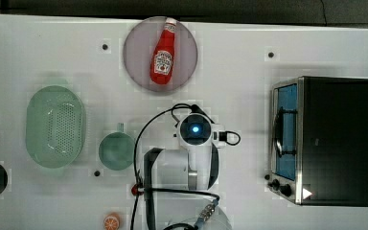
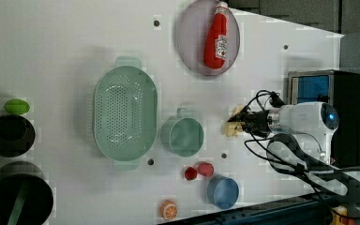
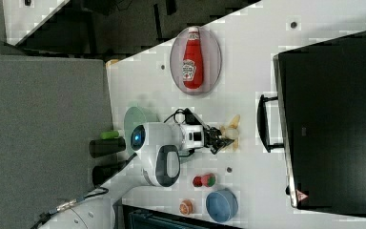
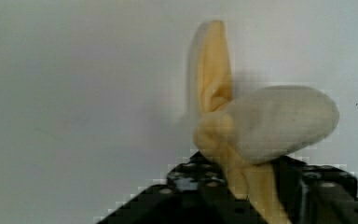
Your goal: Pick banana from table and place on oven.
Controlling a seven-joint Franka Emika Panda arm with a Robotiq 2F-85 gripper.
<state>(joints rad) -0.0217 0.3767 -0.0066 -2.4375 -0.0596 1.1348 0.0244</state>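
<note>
The banana (image 4: 279,123), pale yellow and half peeled with one peel flap standing up, lies on the white table (image 1: 52,48). My gripper (image 4: 256,186) reaches down over it, and its black fingers press on the lower peel from both sides. In the left view the banana (image 2: 234,123) sits at the gripper (image 2: 243,123) tips, right of a green cup. The right view puts the banana (image 3: 231,131) and gripper (image 3: 221,138) just left of the oven (image 3: 333,119) handle. The oven (image 1: 335,139), black-topped with a blue glass door, stands at the top view's right.
A ketchup bottle (image 1: 163,52) lies on a grey plate (image 1: 134,52). A green colander (image 1: 55,127) and green cup (image 1: 116,151) sit at the top view's left. Red strawberries (image 2: 199,171), a blue bowl (image 2: 223,192), an orange slice (image 2: 168,209) and black containers (image 2: 9,136) stand around.
</note>
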